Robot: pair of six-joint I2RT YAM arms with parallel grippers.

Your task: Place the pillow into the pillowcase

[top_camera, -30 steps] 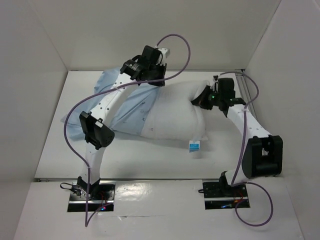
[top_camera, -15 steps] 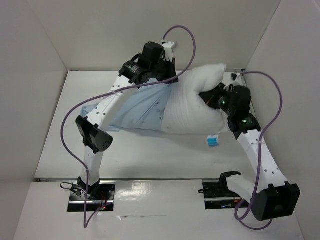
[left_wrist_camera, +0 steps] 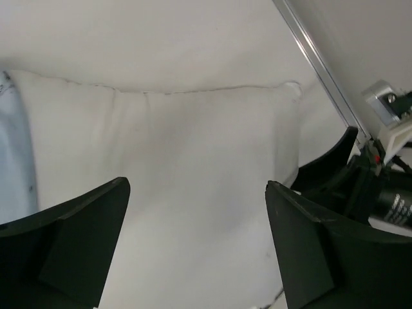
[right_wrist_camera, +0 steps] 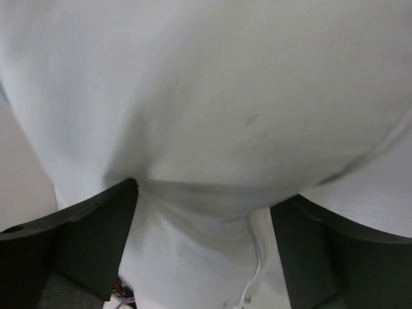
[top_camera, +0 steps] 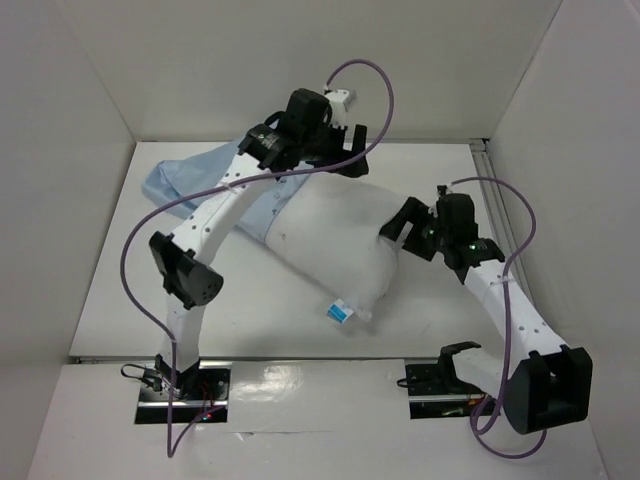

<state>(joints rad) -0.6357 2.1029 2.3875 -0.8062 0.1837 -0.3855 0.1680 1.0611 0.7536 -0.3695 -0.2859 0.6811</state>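
Note:
The plump white pillow lies flat mid-table, its blue-and-white tag at the front edge. The limp light blue pillowcase is spread at the back left, meeting the pillow's back-left end under my left arm. My left gripper hangs open over the pillow's back edge. In the left wrist view the pillow shows bare between the wide jaws of the left gripper, with a blue strip of pillowcase at the left. My right gripper is open at the pillow's right end. The pillow bulges just above the right gripper, ungripped.
White walls enclose the table on the left, back and right. A metal rail runs along the right wall. Purple cables loop off both arms. The right arm's wrist shows at the right of the left wrist view.
Both grippers have opened and let go. The pillow, held up at the back right half a second ago, now lies flat nearer the middle, tag forward. The pillowcase has shifted back left.

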